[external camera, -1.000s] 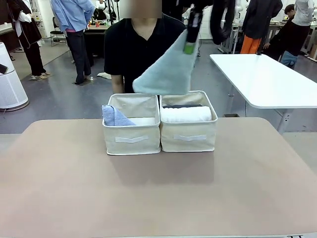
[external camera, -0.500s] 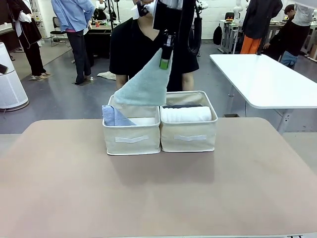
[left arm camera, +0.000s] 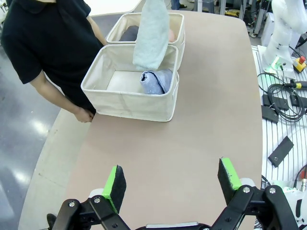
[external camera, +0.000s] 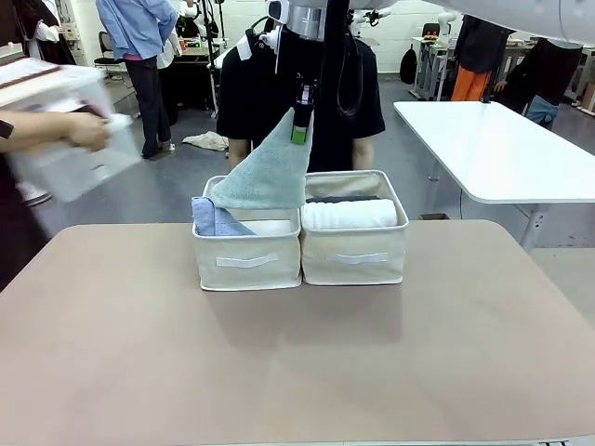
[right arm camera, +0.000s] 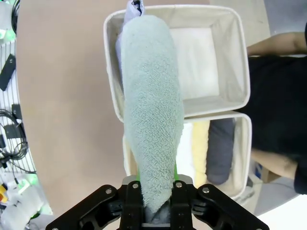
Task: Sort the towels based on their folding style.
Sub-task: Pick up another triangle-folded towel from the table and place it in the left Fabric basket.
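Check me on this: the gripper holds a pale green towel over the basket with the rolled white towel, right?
Not quite. The right gripper holds the pale green towel over the other basket, the one with the folded blue towel, as the front view shows. The rolled white towel lies in the neighbouring basket.

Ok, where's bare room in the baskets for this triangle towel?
Left basket, under the hanging grey-teal towel: bare floor on the person's side of the light blue towel. Right basket is crowded with rolled towels. Tabletop in front of both baskets is bare.
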Motion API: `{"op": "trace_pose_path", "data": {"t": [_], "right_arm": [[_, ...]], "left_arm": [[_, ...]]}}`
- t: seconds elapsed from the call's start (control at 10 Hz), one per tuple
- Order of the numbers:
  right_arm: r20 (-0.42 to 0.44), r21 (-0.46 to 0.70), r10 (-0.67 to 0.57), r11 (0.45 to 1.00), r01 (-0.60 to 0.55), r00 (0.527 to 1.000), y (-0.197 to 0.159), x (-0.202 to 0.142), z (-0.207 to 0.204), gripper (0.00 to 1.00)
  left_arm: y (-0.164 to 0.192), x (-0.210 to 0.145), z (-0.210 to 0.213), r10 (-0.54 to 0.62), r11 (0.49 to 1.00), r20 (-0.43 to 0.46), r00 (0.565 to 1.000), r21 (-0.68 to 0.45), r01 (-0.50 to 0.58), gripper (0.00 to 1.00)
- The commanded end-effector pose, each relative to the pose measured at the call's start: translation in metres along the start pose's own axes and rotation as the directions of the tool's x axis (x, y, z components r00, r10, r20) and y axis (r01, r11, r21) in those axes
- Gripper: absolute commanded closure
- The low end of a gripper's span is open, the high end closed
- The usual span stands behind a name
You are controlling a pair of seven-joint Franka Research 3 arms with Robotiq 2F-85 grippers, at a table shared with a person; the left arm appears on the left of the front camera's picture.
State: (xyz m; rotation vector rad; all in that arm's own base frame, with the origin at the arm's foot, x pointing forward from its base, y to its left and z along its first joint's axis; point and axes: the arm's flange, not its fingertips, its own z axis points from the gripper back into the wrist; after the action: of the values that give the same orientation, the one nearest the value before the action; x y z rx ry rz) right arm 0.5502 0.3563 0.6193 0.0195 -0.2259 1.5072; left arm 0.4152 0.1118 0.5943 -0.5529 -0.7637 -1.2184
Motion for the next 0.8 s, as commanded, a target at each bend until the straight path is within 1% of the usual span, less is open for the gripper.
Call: {"op": "trace_pose_path", "data": {"t": [0.0, 0.4, 0.6, 0.7], "right_arm": [[0.001, -0.009, 0.004, 1.000, -0.004, 1.000, 0.005, -0.001, 0.008, 0.81], [0.003, -0.007, 0.001, 1.000, -0.001, 1.000, 0.002, 0.000, 0.005, 0.81], [0.062, -0.050, -0.005, 0.999, 0.008, 0.998, -0.010, 0.011, 0.015, 0.81], [0.053, -0.054, -0.007, 0.999, 0.010, 0.999, -0.018, 0.016, 0.014, 0.81]], "left_arm": [[-0.001, 0.001, 0.001, 0.009, 1.000, -0.004, 1.000, -0.004, -0.009, 0.00], [-0.001, 0.001, 0.001, 0.009, 1.000, -0.004, 1.000, -0.004, -0.009, 0.00], [-0.001, 0.001, 0.001, 0.009, 1.000, -0.004, 1.000, -0.004, -0.009, 0.00], [-0.001, 0.001, 0.001, 0.009, 1.000, -0.004, 1.000, -0.004, -0.009, 0.00]]}}
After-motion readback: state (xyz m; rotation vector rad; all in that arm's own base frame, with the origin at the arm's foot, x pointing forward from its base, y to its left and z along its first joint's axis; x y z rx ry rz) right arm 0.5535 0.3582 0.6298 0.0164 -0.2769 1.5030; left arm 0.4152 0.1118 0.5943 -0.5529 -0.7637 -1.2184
